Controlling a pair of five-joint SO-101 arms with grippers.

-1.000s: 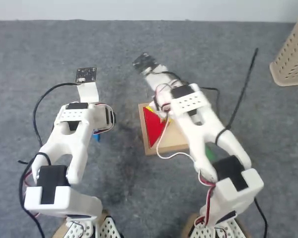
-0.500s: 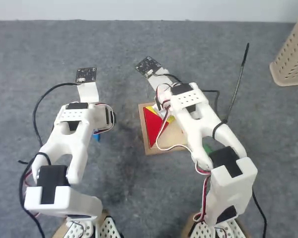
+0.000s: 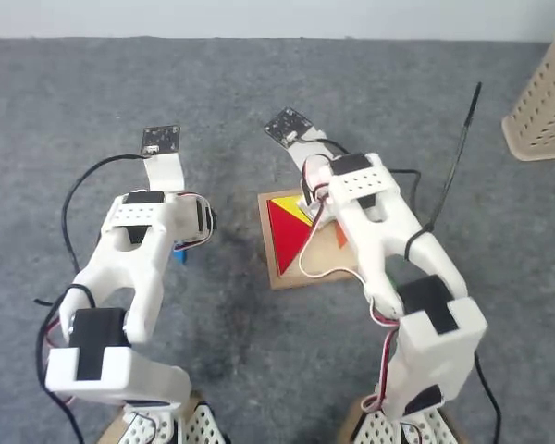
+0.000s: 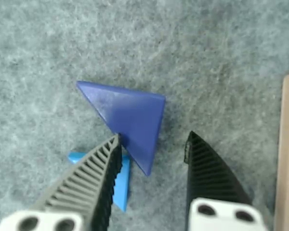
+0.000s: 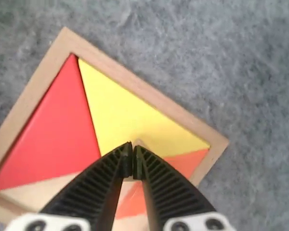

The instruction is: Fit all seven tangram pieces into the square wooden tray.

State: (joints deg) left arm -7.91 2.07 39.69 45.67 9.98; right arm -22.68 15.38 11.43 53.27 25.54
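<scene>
Change: the right arm has swung slightly right, uncovering an orange piece (image 3: 340,237) in the tray (image 3: 324,260).
Right gripper (image 5: 133,155): jaws closed, empty, over the yellow triangle (image 5: 120,110) beside the red triangle (image 5: 53,130).
Left gripper (image 4: 153,136): jaws open above a dark blue triangle (image 4: 130,110) on carpet, left of the tray.

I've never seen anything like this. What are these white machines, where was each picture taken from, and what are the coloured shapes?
They are two small robot arms on grey carpet. One picture looks down on both, the left arm and the right arm; the other two come from cameras on their wrists. The left arm's jaws stand open around a corner of a dark blue triangle, a light blue piece next to it. The right arm's jaws are shut, holding nothing, over the wooden tray, which holds a red piece, a yellow piece and an orange piece.
</scene>
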